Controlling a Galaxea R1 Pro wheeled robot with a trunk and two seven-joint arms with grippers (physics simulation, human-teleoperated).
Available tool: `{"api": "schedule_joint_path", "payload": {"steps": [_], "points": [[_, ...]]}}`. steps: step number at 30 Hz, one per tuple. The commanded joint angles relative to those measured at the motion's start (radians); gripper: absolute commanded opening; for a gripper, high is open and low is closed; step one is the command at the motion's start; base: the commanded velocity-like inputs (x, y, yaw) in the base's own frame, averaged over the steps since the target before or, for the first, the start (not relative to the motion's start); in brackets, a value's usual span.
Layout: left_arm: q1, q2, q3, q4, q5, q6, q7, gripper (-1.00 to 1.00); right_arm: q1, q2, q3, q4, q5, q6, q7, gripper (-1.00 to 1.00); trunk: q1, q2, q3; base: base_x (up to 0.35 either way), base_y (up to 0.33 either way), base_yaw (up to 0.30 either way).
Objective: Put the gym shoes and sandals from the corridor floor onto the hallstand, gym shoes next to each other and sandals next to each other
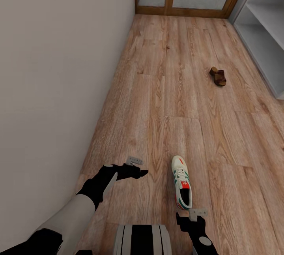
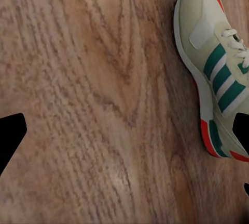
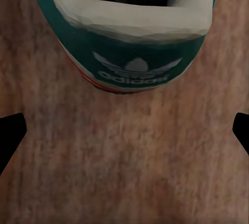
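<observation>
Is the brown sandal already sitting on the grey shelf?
No, the sandal lies on the wooden floor, apart from the shelf.

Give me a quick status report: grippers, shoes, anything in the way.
Left gripper open, empty, above bare floor. Right gripper open, just behind the gym shoe heel. Sandal farther ahead, near the rack. Path clear.

Gym shoe (image 1: 182, 182) between both hands

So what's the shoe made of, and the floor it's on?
The sneaker looks like soft white fabric or leather, matte, with stitched green stripes, laces and a rubbery-looking teal heel patch; hard to say which in a render. The floor looks like wood planks: brown grain lines, visible seams and a slight sheen.
</observation>
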Motion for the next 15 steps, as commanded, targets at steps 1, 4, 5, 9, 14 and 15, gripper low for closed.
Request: {"api": "schedule_joint_path", "payload": {"steps": [1, 4, 5, 9, 14, 15], "points": [[0.000, 0.000, 0.000, -0.001, 0.002, 0.007, -0.001, 1.00, 0.000, 0.000, 0.000, -0.001, 0.002, 0.001, -0.003, 1.00, 0.000, 0.000, -0.001, 0.000, 0.000, 0.000], [0.000, 0.000, 0.000, -0.002, 0.002, 0.007, -0.001, 1.00, 0.000, 0.000, 0.000, -0.001, 0.003, 0.001, -0.003, 1.00, 0.000, 0.000, -0.001, 0.000, 0.000, 0.000], [0.000, 0.000, 0.000, -0.002, 0.002, 0.006, -0.001, 1.00, 0.000, 0.000, 0.000, -0.001, 0.003, 0.001, -0.003, 1.00, 0.000, 0.000, -0.001, 0.000, 0.000, 0.000], [0.002, 0.000, 0.000, -0.004, 0.002, 0.006, -0.001, 1.00, 0.000, 0.000, 0.000, -0.001, 0.002, 0.001, -0.003, 1.00, 0.000, 0.000, -0.001, 0.000, 0.000, 0.000], [0.006, 0.000, 0.000, -0.006, 0.002, 0.005, -0.001, 1.00, 0.000, 0.000, 0.000, -0.001, 0.002, 0.001, -0.003, 1.00, 0.000, 0.000, -0.001, 0.017, 0.001, 0.000], [0.006, 0.000, 0.000, -0.006, 0.002, 0.005, -0.001, 1.00, 0.000, 0.000, 0.000, -0.001, 0.002, 0.001, -0.003, 1.00, 0.000, 0.000, -0.001, 0.095, 0.017, 0.000]]}}
